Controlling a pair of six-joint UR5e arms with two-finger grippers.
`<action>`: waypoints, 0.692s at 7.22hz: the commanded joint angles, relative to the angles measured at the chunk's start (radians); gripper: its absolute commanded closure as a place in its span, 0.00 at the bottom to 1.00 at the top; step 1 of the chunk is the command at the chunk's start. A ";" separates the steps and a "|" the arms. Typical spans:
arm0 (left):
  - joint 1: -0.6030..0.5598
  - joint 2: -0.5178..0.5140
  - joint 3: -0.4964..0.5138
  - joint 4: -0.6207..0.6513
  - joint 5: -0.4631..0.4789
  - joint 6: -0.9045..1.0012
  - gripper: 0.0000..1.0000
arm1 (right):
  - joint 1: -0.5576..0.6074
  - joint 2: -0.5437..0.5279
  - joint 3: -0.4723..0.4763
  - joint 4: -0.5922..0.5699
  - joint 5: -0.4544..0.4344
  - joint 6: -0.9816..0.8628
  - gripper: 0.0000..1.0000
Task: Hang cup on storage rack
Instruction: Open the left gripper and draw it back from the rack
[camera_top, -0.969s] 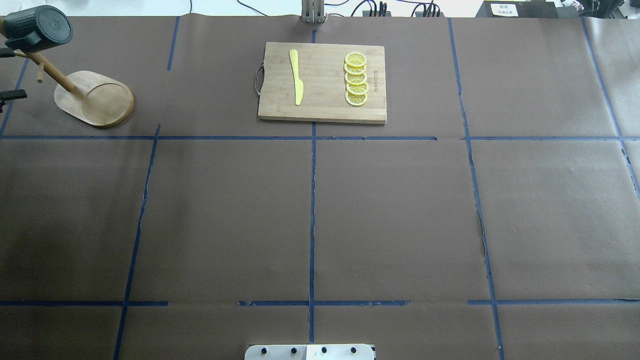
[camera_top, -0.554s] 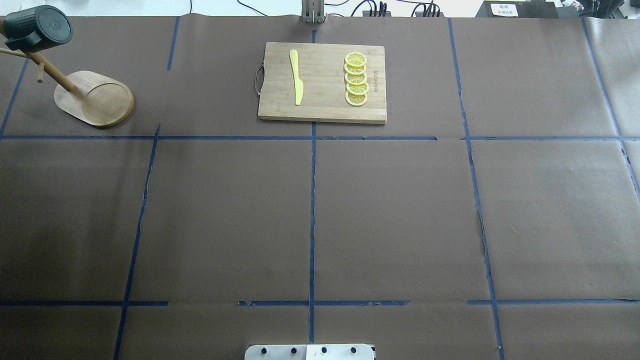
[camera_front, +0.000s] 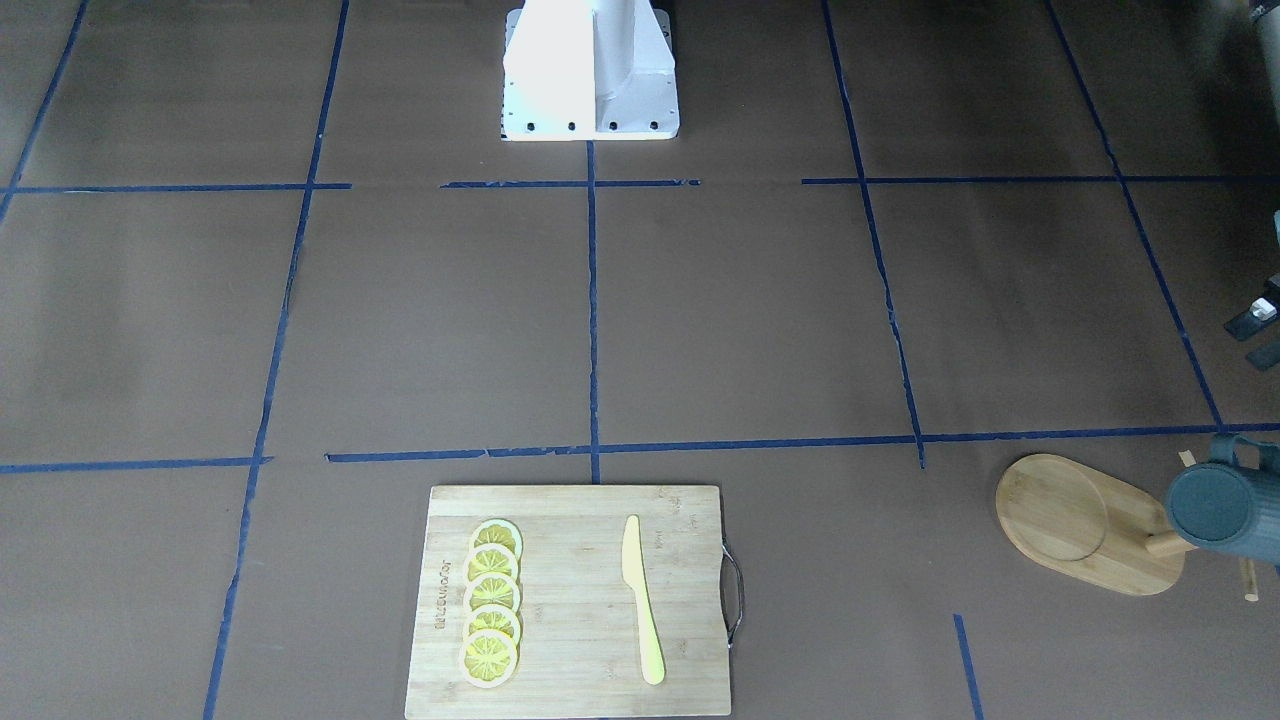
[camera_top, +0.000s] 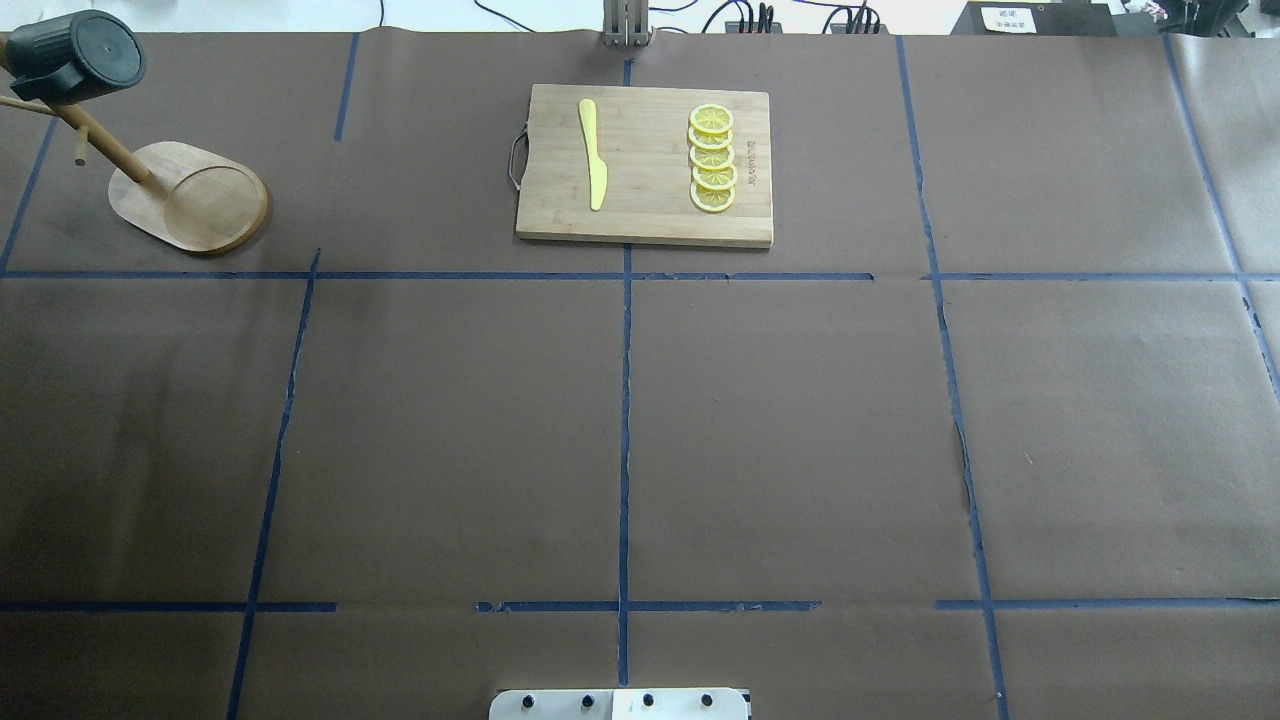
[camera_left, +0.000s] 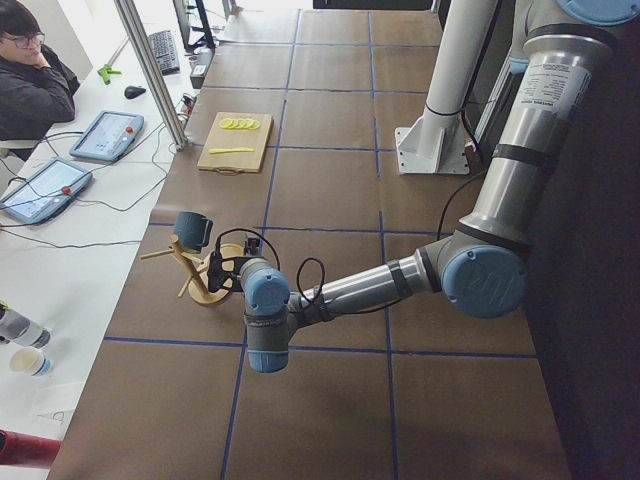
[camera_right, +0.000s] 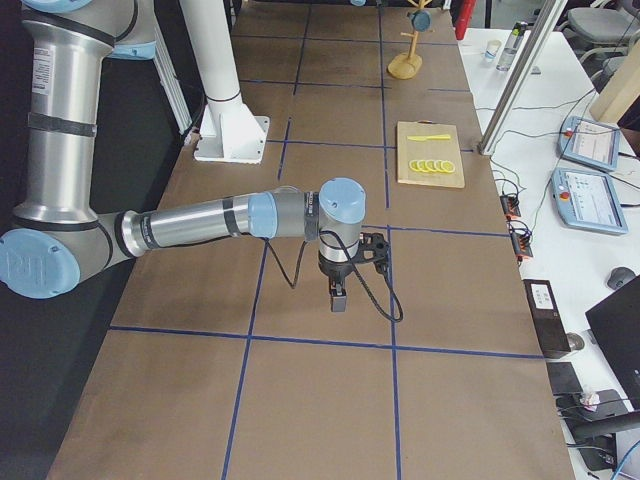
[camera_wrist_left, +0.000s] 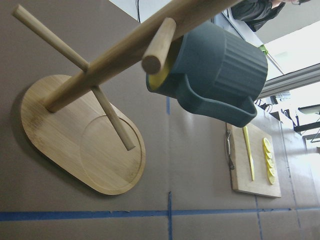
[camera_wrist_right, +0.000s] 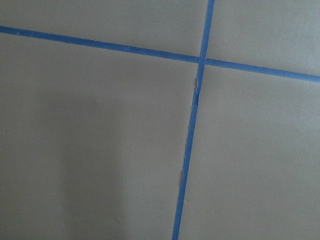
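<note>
While the cup (camera_wrist_left: 220, 65) is hanging: it is sitting high on the storage rack (camera_wrist_left: 85, 145), up and in front of the left claw (camera_front: 1250, 340). It is lying sideways with its yellow mouth turned to the pole (camera_wrist_left: 120, 56). The peg holding it is hiding behind it, and no peg is showing through the handle.
Storage rack: it is standing on the table (camera_top: 800, 450), just in front of the left claw and lower than the cup.
Left claw: its two fingers are looking spread apart, holding nothing. It is hovering near the rack without touching it.
Right claw (camera_right: 338, 298): it is hanging over the table, well apart from the cup. I cannot tell if it is wide or narrow.
Cutting board (camera_wrist_left: 259, 175): it is lying far past the rack from the left claw.
Cup trouble: I am thinking the cup could be sliding off, because only its mouth seems to be resting on a thin peg.
Rack trouble: I am guessing a bump from the left claw could be shaking or tipping the rack, since the cup is weighing down its top.
</note>
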 joint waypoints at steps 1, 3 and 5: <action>-0.003 0.031 -0.001 0.216 0.010 0.396 0.00 | -0.001 0.000 -0.002 0.000 0.000 0.000 0.00; -0.007 0.033 -0.002 0.383 0.099 0.687 0.00 | 0.001 0.000 0.000 0.000 0.001 0.000 0.00; -0.021 0.031 -0.004 0.584 0.191 1.009 0.00 | 0.001 0.000 0.000 0.000 0.001 0.000 0.00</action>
